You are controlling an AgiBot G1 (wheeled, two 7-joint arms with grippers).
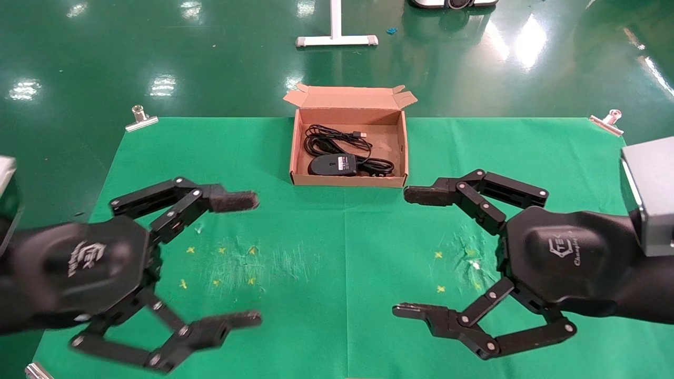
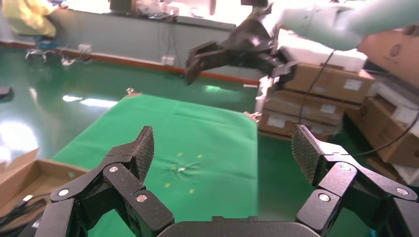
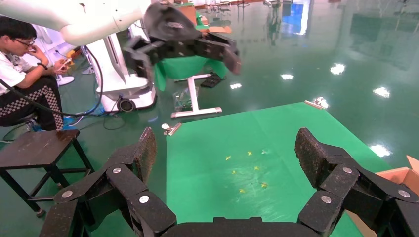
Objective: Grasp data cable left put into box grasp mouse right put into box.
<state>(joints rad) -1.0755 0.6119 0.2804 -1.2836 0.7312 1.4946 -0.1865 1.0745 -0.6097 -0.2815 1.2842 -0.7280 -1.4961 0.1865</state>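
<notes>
The brown cardboard box [image 1: 347, 181] stands open at the far middle of the green cloth, flaps up. Inside it lies the black mouse [image 1: 331, 165], label up, with its thin cord [image 1: 329, 136] coiled behind it. The thicker black data cable [image 1: 378, 167] lies against the mouse's right side. My left gripper [image 1: 256, 259] hovers open over the near left of the cloth, holding nothing. My right gripper [image 1: 402, 252] hovers open over the near right, also empty. Each wrist view shows its own open gripper [image 2: 222, 143] [image 3: 225, 148] over bare cloth. A box corner [image 2: 20, 173] [image 3: 400, 175] shows at each view's edge.
Metal clips [image 1: 141, 118] [image 1: 608, 120] pin the cloth's far corners. Yellow cross marks [image 1: 221, 250] [image 1: 438, 255] dot the cloth under both grippers. A white stand base [image 1: 336, 39] sits on the floor beyond the table. Stacked cartons [image 2: 316, 98] and a dark stool [image 3: 39, 148] stand off the table's sides.
</notes>
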